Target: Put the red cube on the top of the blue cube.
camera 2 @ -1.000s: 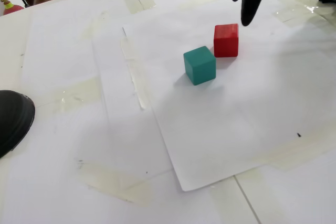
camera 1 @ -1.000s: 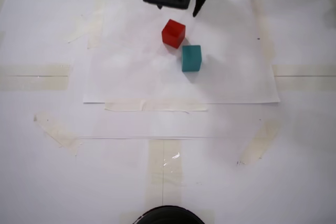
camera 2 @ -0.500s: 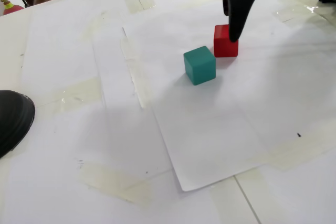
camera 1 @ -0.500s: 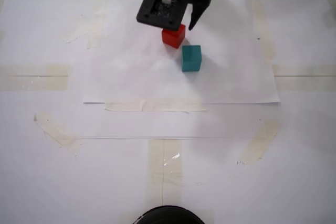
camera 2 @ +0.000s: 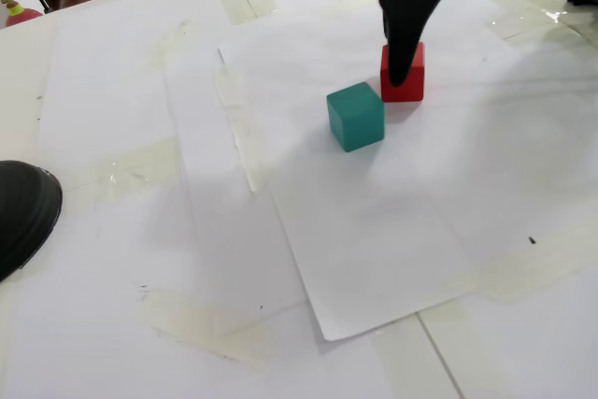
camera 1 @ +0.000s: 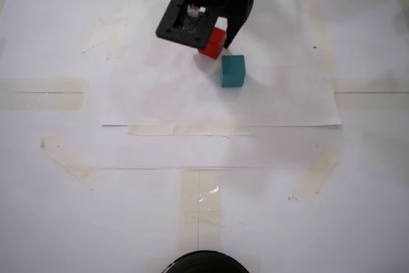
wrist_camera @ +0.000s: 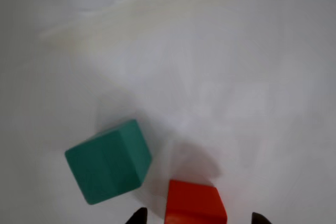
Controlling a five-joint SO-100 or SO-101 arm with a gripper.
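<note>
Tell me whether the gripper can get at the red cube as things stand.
Probably yes. The gripper hangs open over the red cube, a finger on either side in the wrist view. The blue cube sits close beside it but apart, outside the fingers.

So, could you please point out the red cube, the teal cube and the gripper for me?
red cube [wrist_camera: 194, 199], wrist view, on its top face.
teal cube [camera 2: 356, 116], fixed view, on its front face.
gripper [wrist_camera: 197, 217], wrist view, midway between the two fingertips.
</note>
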